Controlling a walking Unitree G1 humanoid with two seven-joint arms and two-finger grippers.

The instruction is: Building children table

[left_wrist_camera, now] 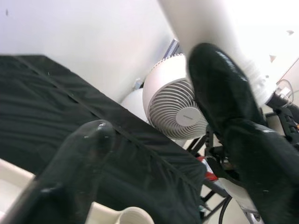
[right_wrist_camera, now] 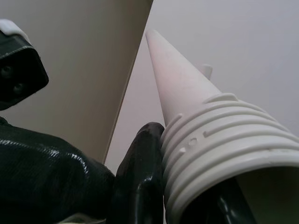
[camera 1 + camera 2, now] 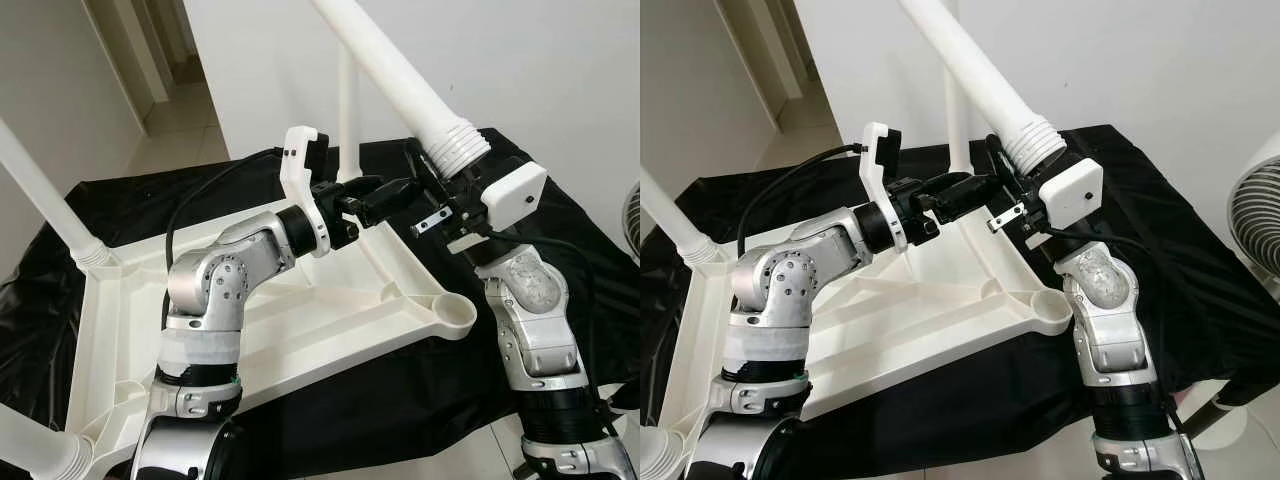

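While the white plastic table top lies upside down on the black cloth, three legs already upright in its corners, the right gripper clamps the threaded end of a fourth white leg, which slants toward eleven o'clock. The left gripper, fingers apart, sits at its nine o'clock, above the empty corner socket

One tabletop, four legs, one fan

One upturned white tabletop lies on one black cloth. Three legs stand fitted: one, one, one; a fourth loose leg makes four. One white fan.
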